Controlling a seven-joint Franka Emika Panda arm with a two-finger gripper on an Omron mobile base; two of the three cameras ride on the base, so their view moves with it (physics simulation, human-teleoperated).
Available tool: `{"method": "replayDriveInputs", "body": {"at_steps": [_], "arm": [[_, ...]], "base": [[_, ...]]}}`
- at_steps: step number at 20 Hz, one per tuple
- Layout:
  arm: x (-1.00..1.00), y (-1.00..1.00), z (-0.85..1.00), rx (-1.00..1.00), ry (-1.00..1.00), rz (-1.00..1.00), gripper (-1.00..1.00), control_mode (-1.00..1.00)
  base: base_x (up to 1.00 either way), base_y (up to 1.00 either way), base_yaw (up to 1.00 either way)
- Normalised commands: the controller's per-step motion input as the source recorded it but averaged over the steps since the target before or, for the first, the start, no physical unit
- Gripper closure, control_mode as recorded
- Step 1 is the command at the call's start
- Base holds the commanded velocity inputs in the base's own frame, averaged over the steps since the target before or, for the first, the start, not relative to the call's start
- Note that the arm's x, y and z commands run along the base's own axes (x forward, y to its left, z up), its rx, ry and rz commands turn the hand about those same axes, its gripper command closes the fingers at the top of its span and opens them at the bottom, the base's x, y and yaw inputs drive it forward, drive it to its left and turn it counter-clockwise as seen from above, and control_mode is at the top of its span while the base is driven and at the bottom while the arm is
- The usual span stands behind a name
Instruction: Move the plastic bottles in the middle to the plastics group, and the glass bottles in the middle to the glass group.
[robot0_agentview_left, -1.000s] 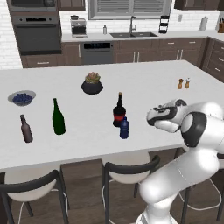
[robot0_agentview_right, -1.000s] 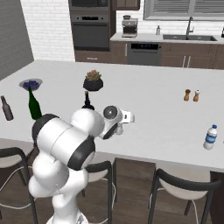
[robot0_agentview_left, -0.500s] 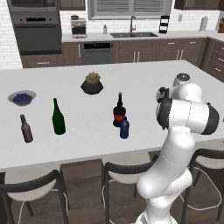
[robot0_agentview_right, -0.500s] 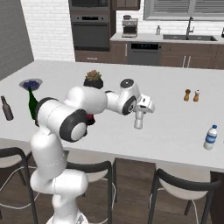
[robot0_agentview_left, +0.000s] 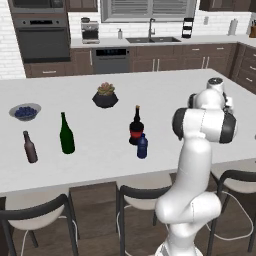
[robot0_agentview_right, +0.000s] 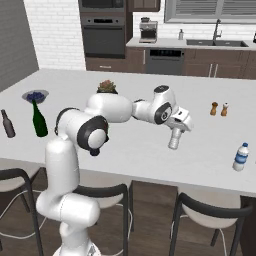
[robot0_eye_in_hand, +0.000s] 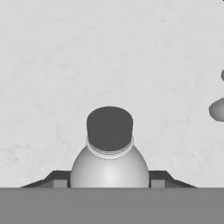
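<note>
The white worktop (robot0_agentview_right: 130, 150) runs the width of the kitchen island, with dark stools (robot0_agentview_right: 102, 197) tucked under its front edge. The white arm (robot0_agentview_right: 112, 107) reaches out across its right half, ending in the gripper (robot0_agentview_right: 176, 128), which points down at the surface.

The jaws are pinched on the clear-whitish bottle (robot0_agentview_right: 174, 140), taking it near the top so that its body hangs below them, slightly tilted. In the hand view the same bottle (robot0_eye_in_hand: 109, 168) sits between the two dark finger tips (robot0_eye_in_hand: 59, 178), one pressed at each side of its shoulder, with its cap towards the camera. It is over the right half of the worktop, about midway between the back and front edges. Whether its base touches the surface cannot be told.

A potted plant (robot0_agentview_left: 105, 96) stands towards the back edge near the middle, and a bowl of dark berries (robot0_agentview_left: 25, 111) lies near the left end. The tall dark-green bottle (robot0_agentview_left: 66, 134) stands upright in the left half, with the smaller brown bottle (robot0_agentview_left: 30, 147) near it, closer to the left end and the front edge.

The red-labelled dark bottle (robot0_agentview_left: 136, 127) stands at the middle of the worktop, and the dark blue bottle (robot0_agentview_left: 142, 146) is just beside it on the front-edge side. A blue-labelled water bottle (robot0_agentview_right: 241, 157) stands near the front right corner, well apart from the gripper. Two small shakers (robot0_agentview_right: 219, 108) stand side by side towards the back edge at the right end
</note>
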Motion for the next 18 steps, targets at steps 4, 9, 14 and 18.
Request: {"method": "replayDriveInputs", "body": {"at_steps": [4, 9, 14, 18], "arm": [[-0.46, -0.32, -0.42, -0.10, -0.25, -0.16, 1.00, -1.00], [-0.20, -0.28, -0.16, -0.14, -0.23, -0.11, 1.00, -1.00], [-0.05, -0.47, -0.20, -0.16, -0.12, -0.12, 1.00, -1.00], [0.00, -0.62, 0.00, -0.05, 0.01, -0.13, 1.00, -1.00]], "base": [[0.00, 0.00, 0.00], [0.00, 0.00, 0.00], [0.00, 0.00, 0.00], [0.00, 0.00, 0.00]]}}
